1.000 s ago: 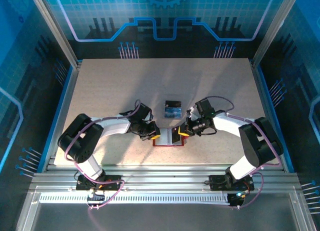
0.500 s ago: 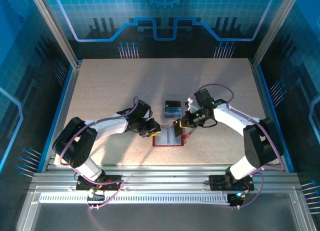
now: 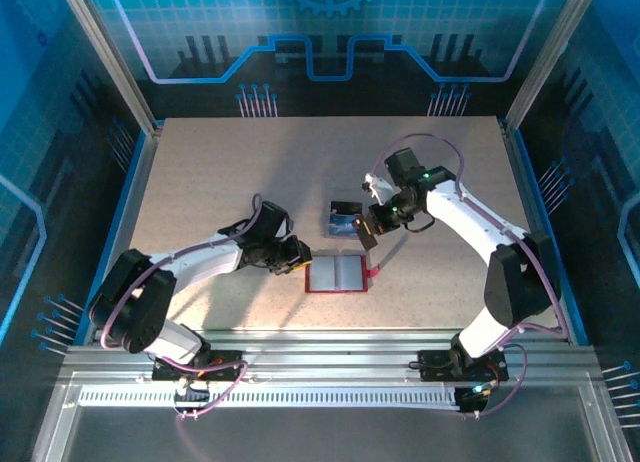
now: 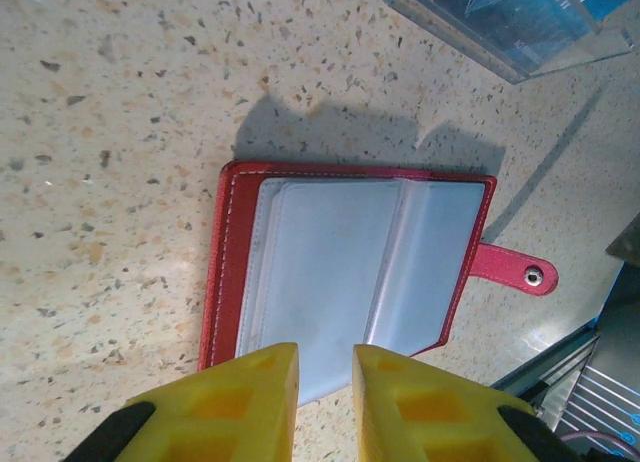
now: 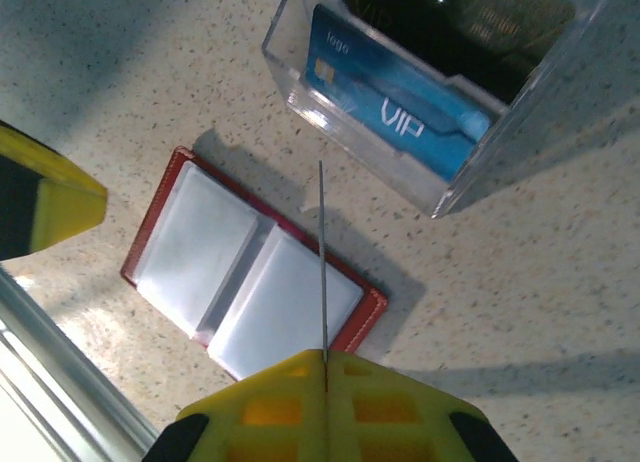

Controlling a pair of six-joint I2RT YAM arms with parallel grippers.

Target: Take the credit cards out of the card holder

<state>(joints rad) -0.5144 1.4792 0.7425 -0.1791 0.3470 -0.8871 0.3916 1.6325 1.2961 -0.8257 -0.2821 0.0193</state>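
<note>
On the speckled table [image 3: 200, 182], a clear box [image 5: 520, 132] holds a blue card [image 5: 400, 107] and a black card. Just beside the box lies the red wallet [image 4: 340, 272], spread open with its pockets up. The left gripper [image 4: 325, 357] is at the wallet's edge, fingers slightly apart and empty. The right gripper [image 5: 325, 360] pinches 1 thin card [image 5: 322, 242] edge-on near the box.

The left arm [image 3: 195, 260] lies low, extended from its base toward the middle of the tabletop [image 3: 200, 162]. Its left tool [image 3: 300, 265] points down with its yellow fingers [image 4: 240, 402] slightly apart and nothing between them. The right arm [image 3: 470, 217] arches higher from the near right corner. The right tool [image 3: 368, 232] is closed, clamping a thin credit card [image 5: 322, 252] seen edge-on.
</note>
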